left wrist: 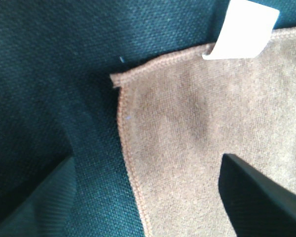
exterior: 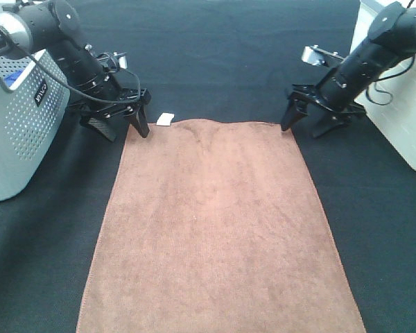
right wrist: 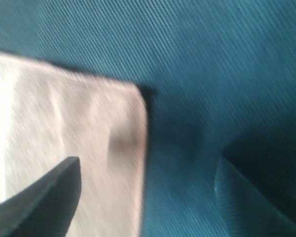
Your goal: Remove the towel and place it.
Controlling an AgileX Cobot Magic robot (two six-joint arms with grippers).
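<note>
The brown towel (exterior: 215,229) lies flat on the black table, its near end running out of the exterior high view. A small white tag (exterior: 165,119) sits at its far left corner. My left gripper (exterior: 121,128) is open and empty, its jaws astride that corner. In the left wrist view the towel corner (left wrist: 197,128) lies between the two fingers (left wrist: 261,197), the tag beyond the right-hand one. My right gripper (exterior: 306,125) is open and empty over the far right corner. The right wrist view shows that corner (right wrist: 89,143) blurred, between the fingers (right wrist: 44,202).
A grey perforated basket (exterior: 17,132) stands at the left edge, close behind my left arm. A white container (exterior: 402,118) stands at the right edge behind my right arm. The black table cloth (exterior: 222,55) stretches beyond the towel's far edge.
</note>
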